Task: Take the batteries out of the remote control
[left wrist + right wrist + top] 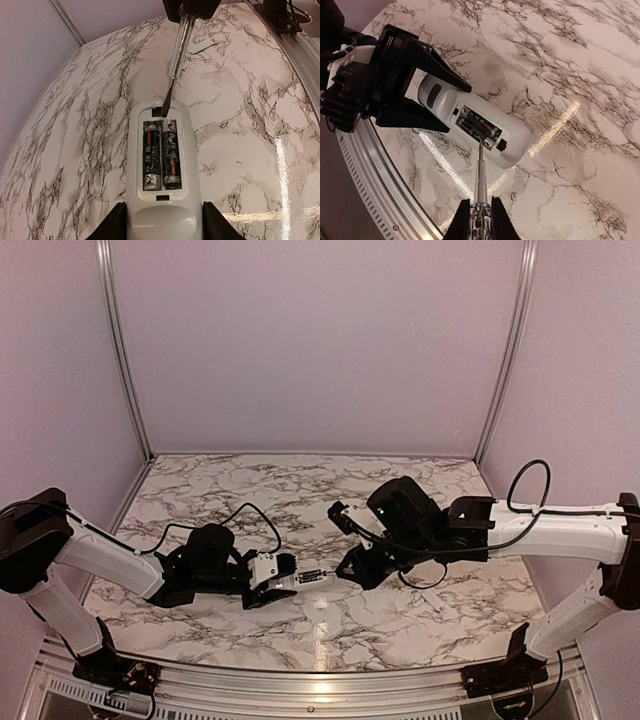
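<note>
Progress: at the near middle of the marble table (400,620), the remote control (190,145) is held with its compartment uncovered; both batteries (161,154) are seated inside, none removed | Pose: left gripper (164,225) is clamped across the remote's left end; right gripper (481,212) is closed on a screwdriver (480,175), its tip set at the compartment's right end.

The remote control (187,150) is a slim white bar with rounded ends. It is turned back-face up with its cover off and a dark rectangular recess exposed. One end is clamped between the fingers of the left end effector (162,227), over the middle of the tabletop (240,100) and nearer its near edge. The batteries (161,154), two slim dark cylinders with silvery ends and orange markings, sit side by side lengthwise in that recess, touching each other.
</note>
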Robot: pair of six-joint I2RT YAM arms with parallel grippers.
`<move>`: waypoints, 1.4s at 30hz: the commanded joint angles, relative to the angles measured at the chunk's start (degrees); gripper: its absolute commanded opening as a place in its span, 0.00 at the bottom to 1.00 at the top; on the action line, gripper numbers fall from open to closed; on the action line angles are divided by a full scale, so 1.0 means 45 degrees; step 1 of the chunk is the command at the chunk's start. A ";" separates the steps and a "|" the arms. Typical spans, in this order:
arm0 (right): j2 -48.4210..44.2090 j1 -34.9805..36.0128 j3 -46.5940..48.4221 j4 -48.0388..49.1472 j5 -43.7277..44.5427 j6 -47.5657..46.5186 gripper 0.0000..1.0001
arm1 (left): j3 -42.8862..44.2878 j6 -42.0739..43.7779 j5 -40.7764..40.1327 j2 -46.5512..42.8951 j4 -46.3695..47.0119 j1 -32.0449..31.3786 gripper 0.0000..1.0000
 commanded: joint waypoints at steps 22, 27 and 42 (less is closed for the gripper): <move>0.1540 -0.0073 0.1530 -0.0903 -0.0122 -0.0546 0.00 | 0.0210 0.0682 -0.0954 -0.0389 -0.0611 -0.0427 0.00; 0.1807 -0.0073 0.1559 -0.0836 -0.0117 -0.0448 0.00 | 0.0200 0.0680 -0.1065 -0.0380 -0.0610 -0.0437 0.00; 0.2847 -0.0070 0.2073 -0.1269 0.0022 -0.0134 0.00 | 0.0250 0.0736 -0.1622 -0.0369 -0.0603 -0.0621 0.00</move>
